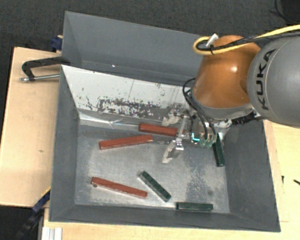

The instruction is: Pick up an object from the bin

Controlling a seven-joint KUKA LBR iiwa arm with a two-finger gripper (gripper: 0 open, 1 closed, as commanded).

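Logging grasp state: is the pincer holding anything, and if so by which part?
Cannot tell. The pincer is at the right end of the uppermost short reddish-brown flat bar, but no hold on it shows.

Grey bin (62,149), three reddish-brown bars (125,142), three dark green bars (155,186), orange wrist cover (224,71), grey arm (291,74)

Bare floor is left in the bin (67,133) between the long red bar (126,142) and the lower red bar (119,188). The front right is crowded by a slanted green bar (155,186) and a flat green bar (194,206); the right side is narrowed by an upright green bar (219,152).
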